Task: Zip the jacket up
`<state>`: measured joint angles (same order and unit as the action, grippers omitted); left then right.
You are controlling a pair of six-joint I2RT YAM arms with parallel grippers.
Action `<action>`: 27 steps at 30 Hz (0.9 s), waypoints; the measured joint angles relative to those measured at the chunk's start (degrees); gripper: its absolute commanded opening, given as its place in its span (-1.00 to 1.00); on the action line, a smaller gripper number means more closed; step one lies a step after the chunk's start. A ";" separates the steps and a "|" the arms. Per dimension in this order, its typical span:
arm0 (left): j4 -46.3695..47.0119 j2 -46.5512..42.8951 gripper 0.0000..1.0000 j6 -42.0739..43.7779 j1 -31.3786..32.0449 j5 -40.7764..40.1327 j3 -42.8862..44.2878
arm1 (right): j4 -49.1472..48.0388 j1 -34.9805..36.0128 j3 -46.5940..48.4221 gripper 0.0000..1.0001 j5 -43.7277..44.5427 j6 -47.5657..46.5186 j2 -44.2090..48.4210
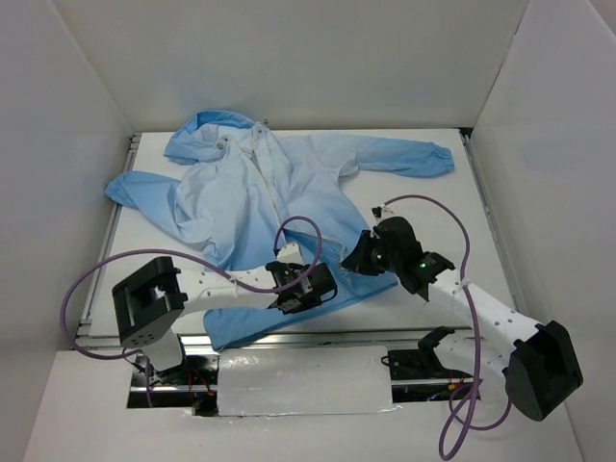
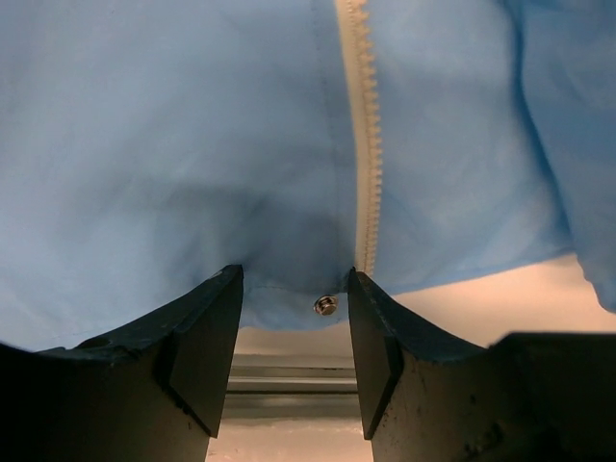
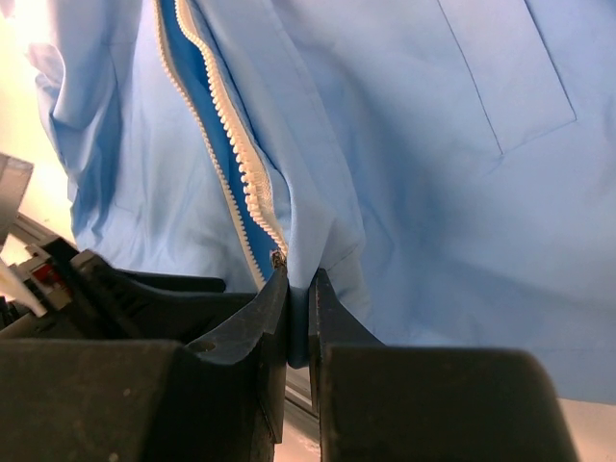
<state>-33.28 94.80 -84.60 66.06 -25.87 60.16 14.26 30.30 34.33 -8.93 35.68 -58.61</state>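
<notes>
The light-blue jacket [image 1: 289, 183] lies spread on the white table [image 1: 443, 221], hood at the far left and hem toward me. Its white zipper [image 1: 262, 168] is apart near the hem [image 3: 245, 164]. My right gripper [image 3: 299, 279] is shut on a fold of the jacket's front edge, right beside the zipper's lower end; from above it sits at the hem [image 1: 354, 258]. My left gripper [image 1: 313, 287] is at the hem just to its left. Its jaws [image 2: 295, 274] stand open at the hem's edge, with a metal snap [image 2: 326, 305] between the tips and zipper teeth [image 2: 364, 144] above the right finger.
A metal rail [image 2: 289, 371] runs along the table's near edge below the hem. White walls enclose the table on three sides. Purple cables [image 1: 308, 231] loop over both arms. One sleeve [image 1: 404, 154] stretches to the far right.
</notes>
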 measured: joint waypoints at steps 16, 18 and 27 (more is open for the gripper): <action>-0.33 5.42 -0.04 -2.73 0.02 -0.68 0.94 | -1.20 -0.26 -1.03 -1.00 -1.86 -0.85 0.00; 0.70 5.49 -0.13 -2.64 -0.02 -0.59 0.72 | -1.22 -0.31 -1.05 -1.00 -2.05 -0.85 0.00; 4.46 3.98 -0.76 -2.71 -0.83 -0.39 -2.08 | -1.25 -0.35 -1.05 -1.00 -2.49 -0.90 0.00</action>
<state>-28.82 98.78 -87.31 65.23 -26.26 58.08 13.02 29.95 33.28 -11.42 34.79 -58.61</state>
